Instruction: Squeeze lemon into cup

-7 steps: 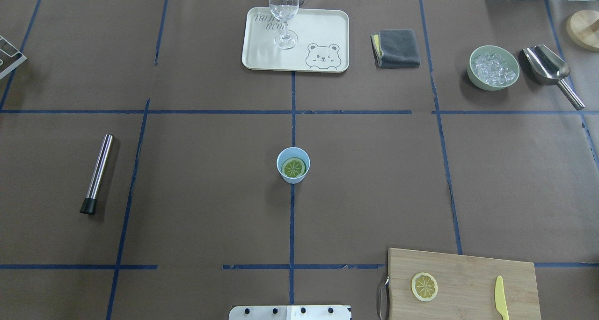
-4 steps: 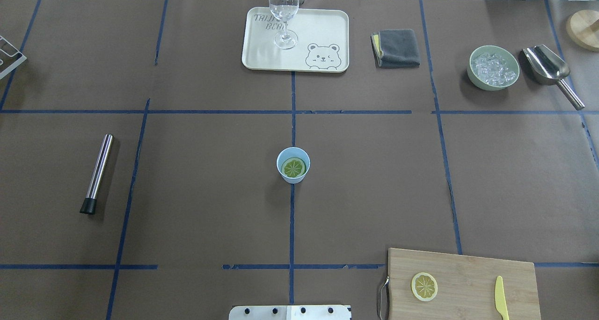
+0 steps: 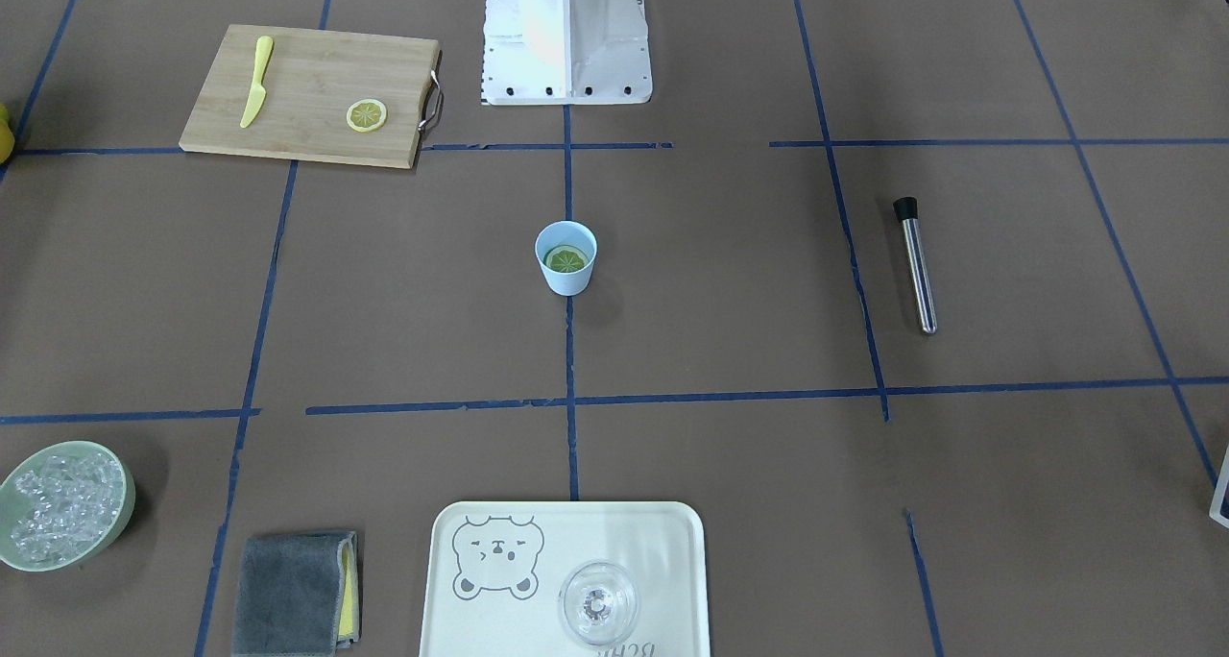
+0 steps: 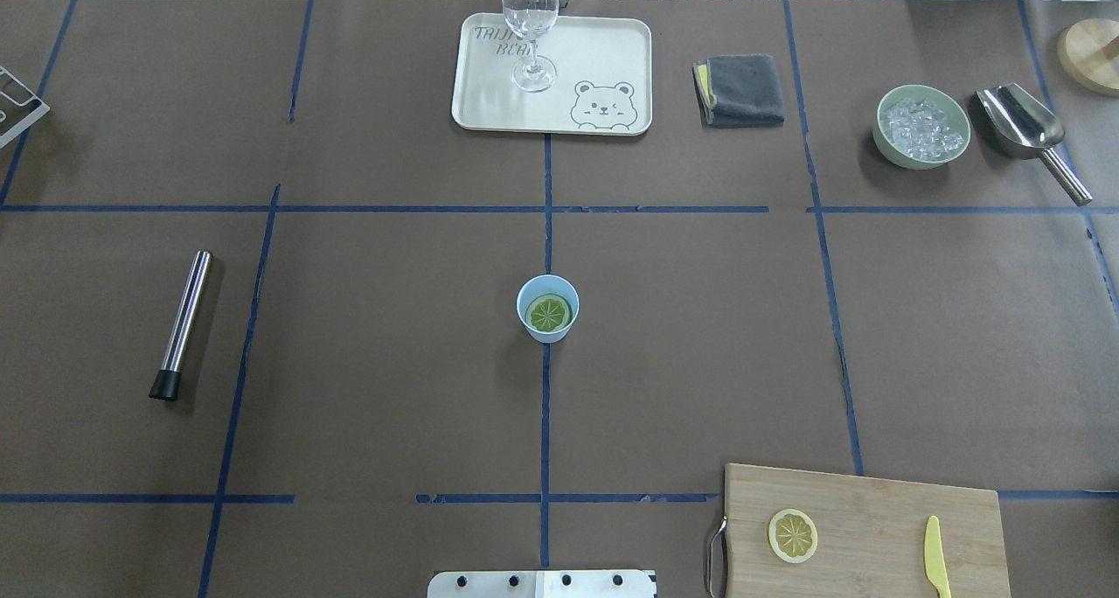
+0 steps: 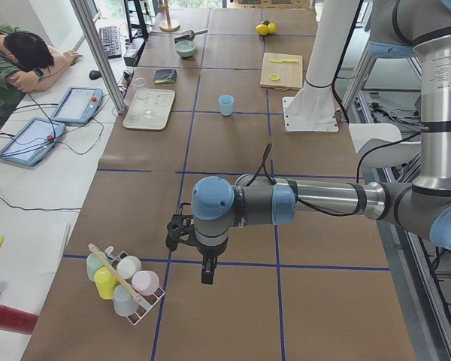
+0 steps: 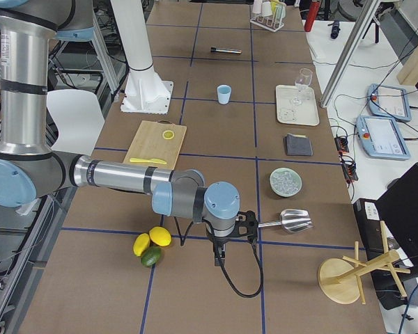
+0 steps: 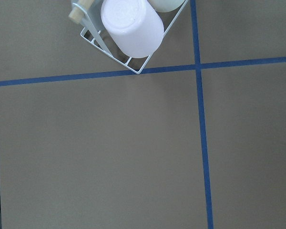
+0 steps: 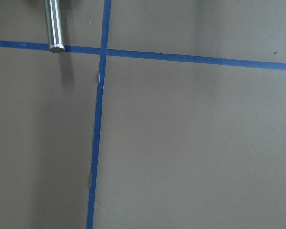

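- sitting inside the cup, the lime shows from the front; task looks finished.
- overhead: no arm near it.
- left side: left gripper far from cup, empty, open or closed unreadable.
- right side: right gripper equally far, also empty, cannot tell if open or closed.

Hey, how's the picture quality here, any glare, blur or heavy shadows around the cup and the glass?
Overhead exterior: even, soft light, the cup sharp, the lime slice inside green. Exterior front-facing: the robot base is blown out white; the glass shows mild highlights. Both wrist views: slightly soft, only faint shadows.
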